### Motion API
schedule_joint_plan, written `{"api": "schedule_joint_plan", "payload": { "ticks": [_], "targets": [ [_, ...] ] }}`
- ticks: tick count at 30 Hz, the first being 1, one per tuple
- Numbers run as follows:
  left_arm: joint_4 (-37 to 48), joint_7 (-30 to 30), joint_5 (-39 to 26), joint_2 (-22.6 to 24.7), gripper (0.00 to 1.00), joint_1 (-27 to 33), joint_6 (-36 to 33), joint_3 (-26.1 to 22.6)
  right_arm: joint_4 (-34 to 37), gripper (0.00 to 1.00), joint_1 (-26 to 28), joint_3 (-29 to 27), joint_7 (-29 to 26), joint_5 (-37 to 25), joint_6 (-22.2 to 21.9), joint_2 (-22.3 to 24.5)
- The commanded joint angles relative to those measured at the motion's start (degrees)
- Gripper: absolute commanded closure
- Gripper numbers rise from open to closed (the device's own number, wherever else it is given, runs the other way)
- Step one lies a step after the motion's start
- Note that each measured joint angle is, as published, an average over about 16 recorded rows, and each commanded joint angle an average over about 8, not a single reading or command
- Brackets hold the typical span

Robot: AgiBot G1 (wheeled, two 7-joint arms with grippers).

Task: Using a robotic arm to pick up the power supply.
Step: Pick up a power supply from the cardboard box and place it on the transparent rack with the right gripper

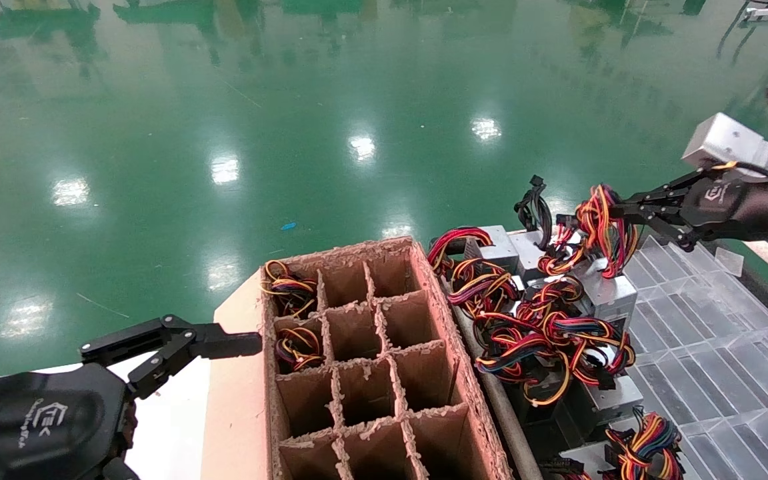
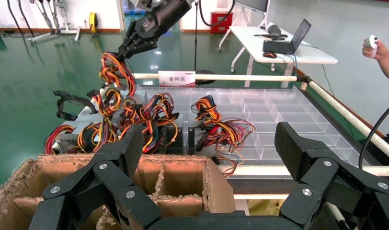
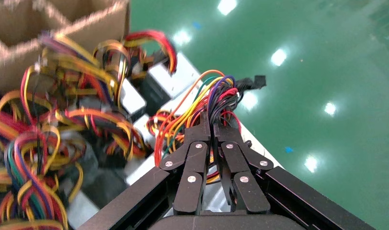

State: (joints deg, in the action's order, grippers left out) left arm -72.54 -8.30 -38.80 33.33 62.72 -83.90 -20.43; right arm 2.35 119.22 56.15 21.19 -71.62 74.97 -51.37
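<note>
Below right tool [image 1: 614,212], power supply [image 1: 607,293]

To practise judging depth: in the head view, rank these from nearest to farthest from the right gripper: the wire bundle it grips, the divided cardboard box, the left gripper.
1. Wire bundle: clamped in the right gripper, on the right.
2. Cardboard box: centre, beside the pile of power supplies.
3. Left gripper: far left, at the box's outer wall.

head: high, looking down | wrists: close behind claws | shared: wire pile [image 1: 544,327]
</note>
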Motion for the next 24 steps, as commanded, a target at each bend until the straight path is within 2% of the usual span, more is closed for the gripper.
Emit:
{"api": "schedule_joint_plan", "payload": {
  "ticks": [1, 11, 24],
  "targets": [
    [0.0, 0.0, 0.0, 0.0, 0.00, 0.0, 0.0, 0.0, 0.5, 1.00, -0.9, -1.1, -0.4, 1.6, 0.1, 0.6],
    [0.0, 0.0, 0.0, 0.0, 0.00, 0.0, 0.0, 0.0, 1.0, 1.00, -7.2, -5.4, -0.1, 7.6, -0.4, 3.7],
    [0.0, 0.0, 0.0, 0.0, 0.00, 0.0, 0.0, 0.0, 0.4, 1.00, -11.6, -9.7, 0.4, 13.6, -0.7, 7.5]
  ]
}}
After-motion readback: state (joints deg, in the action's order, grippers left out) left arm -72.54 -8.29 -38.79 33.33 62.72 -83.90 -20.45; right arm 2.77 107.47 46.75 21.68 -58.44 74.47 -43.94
